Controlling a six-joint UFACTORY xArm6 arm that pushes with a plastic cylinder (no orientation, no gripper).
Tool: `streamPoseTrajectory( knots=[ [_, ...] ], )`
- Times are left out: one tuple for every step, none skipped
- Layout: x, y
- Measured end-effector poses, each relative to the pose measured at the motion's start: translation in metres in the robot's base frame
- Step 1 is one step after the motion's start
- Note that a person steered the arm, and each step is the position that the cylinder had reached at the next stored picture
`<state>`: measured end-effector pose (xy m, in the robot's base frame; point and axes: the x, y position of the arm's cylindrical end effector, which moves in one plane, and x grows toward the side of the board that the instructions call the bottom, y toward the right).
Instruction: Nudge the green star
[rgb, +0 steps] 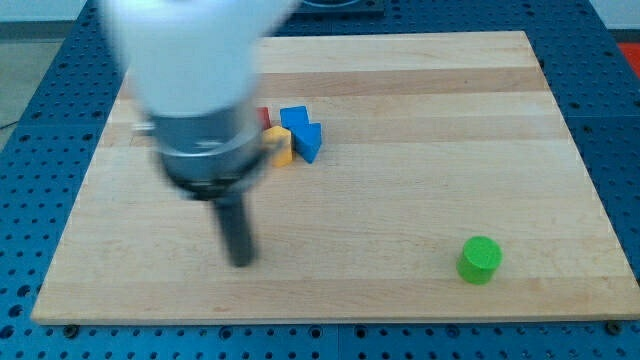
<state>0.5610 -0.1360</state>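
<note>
A green block (480, 259) sits near the view's bottom right on the wooden board (420, 130); its outline looks rounded and blurred, so I cannot make out a star shape. My tip (241, 261) rests on the board at the view's lower left, far to the left of the green block and not touching any block. The arm's blurred white and grey body (195, 90) fills the view's upper left.
A cluster of blocks lies just right of the arm: two blue blocks (303, 132), a yellow block (280, 146) and a red block (264, 118), partly hidden by the arm. A blue perforated table (30, 200) surrounds the board.
</note>
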Motion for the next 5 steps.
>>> streamPoseTrajectory(
  knots=[
    [-0.031,-0.122],
    [-0.059,-0.168],
    [-0.126,-0.144],
    [-0.191,-0.101],
    [-0.226,-0.083]
  ],
)
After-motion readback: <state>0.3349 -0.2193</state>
